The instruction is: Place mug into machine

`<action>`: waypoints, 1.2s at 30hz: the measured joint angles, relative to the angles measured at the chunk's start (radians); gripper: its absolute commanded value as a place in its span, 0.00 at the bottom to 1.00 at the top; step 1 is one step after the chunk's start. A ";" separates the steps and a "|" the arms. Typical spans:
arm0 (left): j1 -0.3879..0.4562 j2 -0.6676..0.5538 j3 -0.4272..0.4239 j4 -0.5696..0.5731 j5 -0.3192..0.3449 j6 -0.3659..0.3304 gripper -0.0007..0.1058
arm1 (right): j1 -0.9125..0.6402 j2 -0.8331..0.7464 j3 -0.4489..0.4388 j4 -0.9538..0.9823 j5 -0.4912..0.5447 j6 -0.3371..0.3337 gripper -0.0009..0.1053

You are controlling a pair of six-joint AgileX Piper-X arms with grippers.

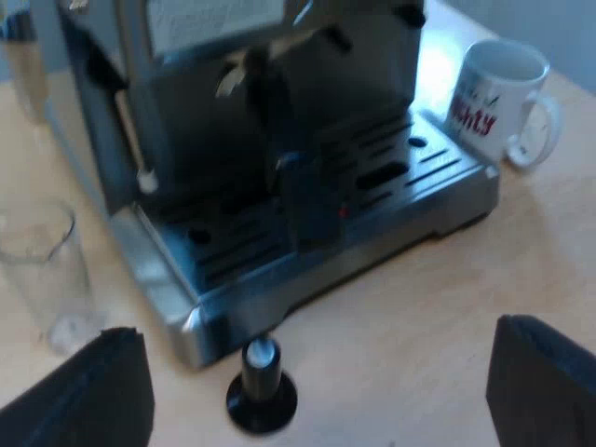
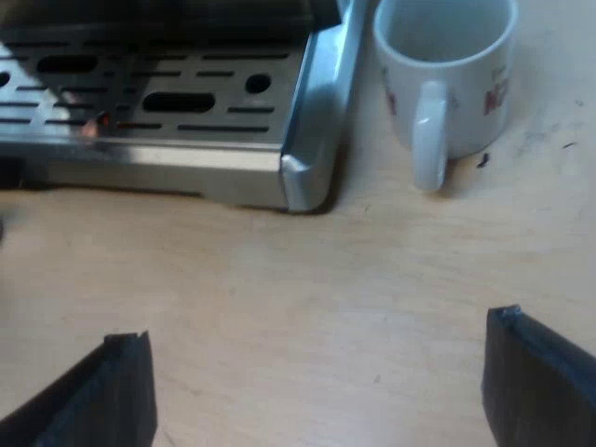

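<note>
Mug [image 2: 466,102] beside machine [image 1: 279,140] | red lettering, maybe "hty" | left fingers [image 1: 88,396] wide | right fingers [image 2: 102,391] wide

The mug [image 1: 498,98] bears red lettering, seemingly ending "hty".

The left gripper [image 1: 317,328] shows two matte black fingers [image 1: 93,391], broad and blocky, edges straight, tips cut square. And the right gripper [image 2: 317,326], same build: black fingers [image 2: 540,382], thick slabs with flat inner faces, a small notch on one tip's corner, surfaces plain and dull.
</note>
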 measured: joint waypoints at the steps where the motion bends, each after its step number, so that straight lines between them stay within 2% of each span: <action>1: -0.015 0.014 -0.006 -0.017 0.000 0.000 0.75 | 0.013 0.010 0.000 0.000 0.000 0.000 0.69; 10: -0.114 0.131 -0.031 -0.144 0.024 0.000 0.75 | 0.100 0.071 0.000 -0.008 0.000 0.000 0.69; 16: -0.180 0.184 -0.031 -0.181 0.031 -0.025 0.75 | 0.131 0.088 0.000 -0.055 0.024 0.000 0.69; 27: -0.181 0.191 -0.031 -0.205 0.031 -0.027 0.75 | 0.130 0.088 0.000 -0.073 0.132 0.000 0.69; 36: -0.181 0.191 -0.031 -0.205 0.031 -0.027 0.75 | 0.130 0.088 0.024 -0.081 0.136 0.000 0.69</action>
